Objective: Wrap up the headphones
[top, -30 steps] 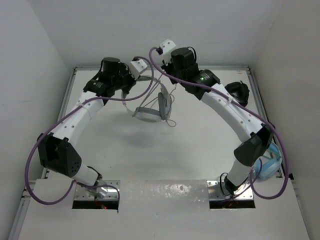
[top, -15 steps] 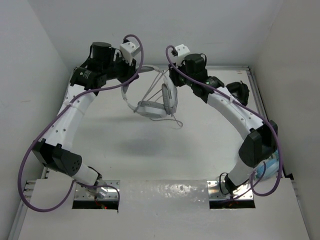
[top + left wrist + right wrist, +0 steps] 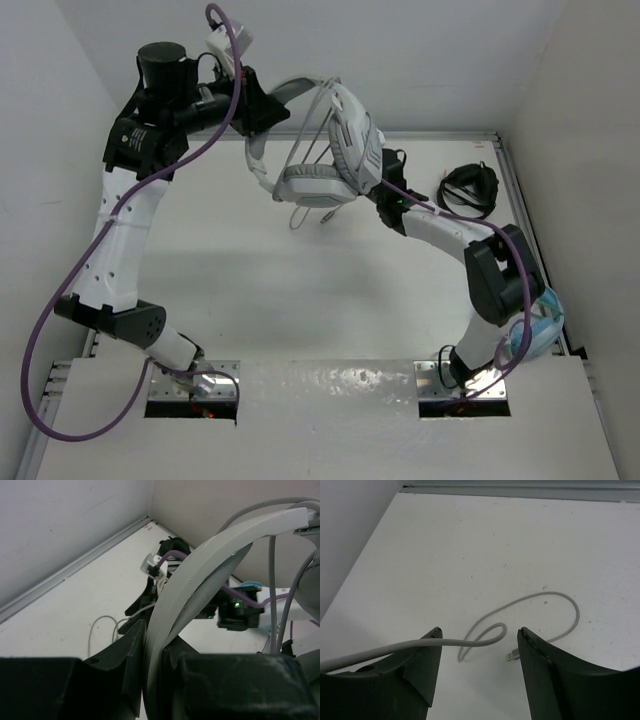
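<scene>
The left jaws clamp the headband of the headphones, which hang raised off the tabletop, while the parted right jaws stand nearer the cable, whose loose end loops directly beneath their gap.

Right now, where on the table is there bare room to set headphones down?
The middle of the table, between the left arm and right arm and nearer than the lifted headphones, is bare. Crowded: the far right by the black headphones, the near right corner by the light blue headphones, and where the cable lies.
</scene>
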You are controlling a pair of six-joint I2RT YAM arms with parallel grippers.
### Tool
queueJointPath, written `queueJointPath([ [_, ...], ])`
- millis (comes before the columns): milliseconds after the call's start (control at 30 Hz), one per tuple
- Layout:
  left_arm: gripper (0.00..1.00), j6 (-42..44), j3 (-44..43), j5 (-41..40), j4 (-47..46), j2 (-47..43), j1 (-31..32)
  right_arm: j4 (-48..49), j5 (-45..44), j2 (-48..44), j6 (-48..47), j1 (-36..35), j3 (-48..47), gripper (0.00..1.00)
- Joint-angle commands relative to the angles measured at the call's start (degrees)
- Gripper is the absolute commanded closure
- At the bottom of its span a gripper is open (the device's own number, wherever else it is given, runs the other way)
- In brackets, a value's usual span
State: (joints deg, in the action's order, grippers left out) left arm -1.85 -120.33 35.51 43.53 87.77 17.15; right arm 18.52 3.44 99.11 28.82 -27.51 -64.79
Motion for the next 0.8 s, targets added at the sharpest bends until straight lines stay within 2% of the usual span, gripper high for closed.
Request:
queueJointPath([
  [0, 1.0, -7.7, -5.3, 3.5, -5.4, -0.1, -0.1, 7.8, -2.7, 2.1, 3.4, -0.1, -1.3, 0.4],
  [533, 1.0, -13.2, -11.5, 3.7, -8.5, 3.3, -0.8, 19.2, -6.8, 8.7, 13.5, -1.0, -1.4, 0.4],
  [667, 1.0, -14.7, -12.8, 4.1, -9.3, 4.0, -0.8, 19.4, -9.0, 11.4, 16.2, -1.8, -4.4, 0.46],
  [767, 1.0, -16.0, -13.5, 4.0, -10.1, 4.5, -0.8, 21.5, -10.3, 14.7, 19.2, -2.5, -6.3, 0.54],
])
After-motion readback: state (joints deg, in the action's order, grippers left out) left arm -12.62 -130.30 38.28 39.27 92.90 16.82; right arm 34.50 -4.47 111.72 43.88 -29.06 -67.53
